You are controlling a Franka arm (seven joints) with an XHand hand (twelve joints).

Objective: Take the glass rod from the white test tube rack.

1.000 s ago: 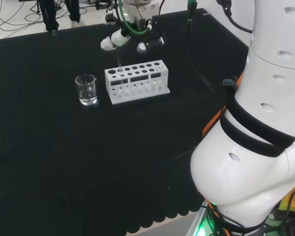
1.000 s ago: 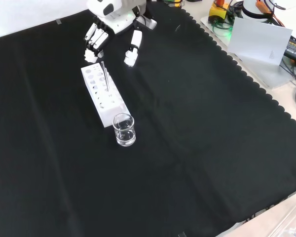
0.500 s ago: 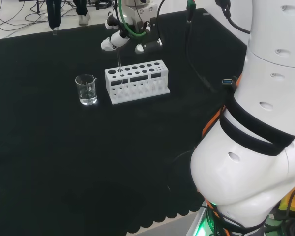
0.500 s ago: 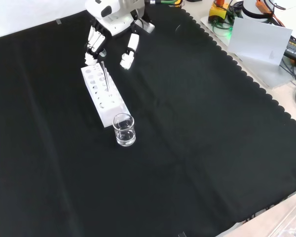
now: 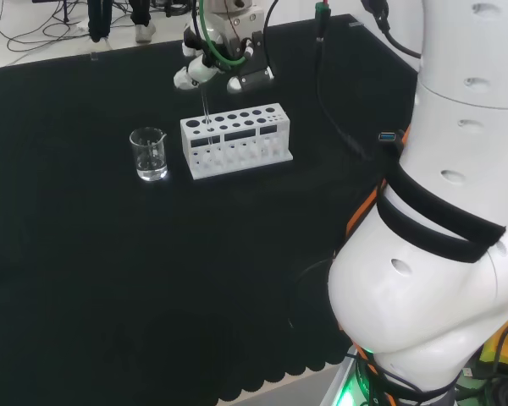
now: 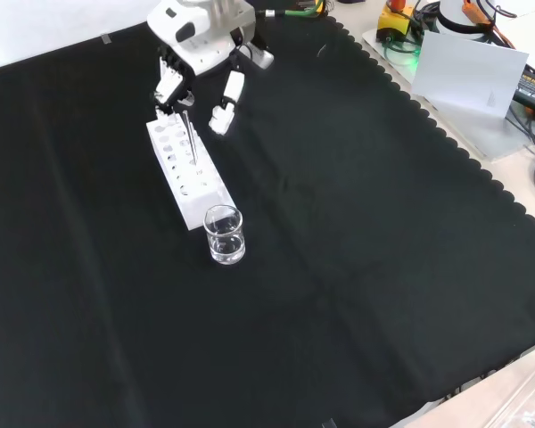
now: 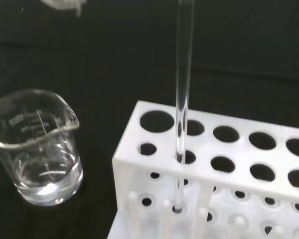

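Observation:
The white test tube rack stands on the black cloth; in the front view the rack runs away from the camera. A clear glass rod stands upright in a hole at the rack's left end in the head view. The rod rises to just below the hand. The hand hovers over the rod's top, open, with fingers on one side and the thumb on the other, not touching it. Up close, the rod sits in a second-row hole of the rack.
A small glass beaker with a little clear liquid stands just past the rack's rod end, nearer the camera in the front view and large in the wrist view. The arm's white links stand at the head view's right.
The hand has shifted toward the rod's end of the rack, and its thumb has come closer to the rod's top. Rod, rack and beaker have not moved.

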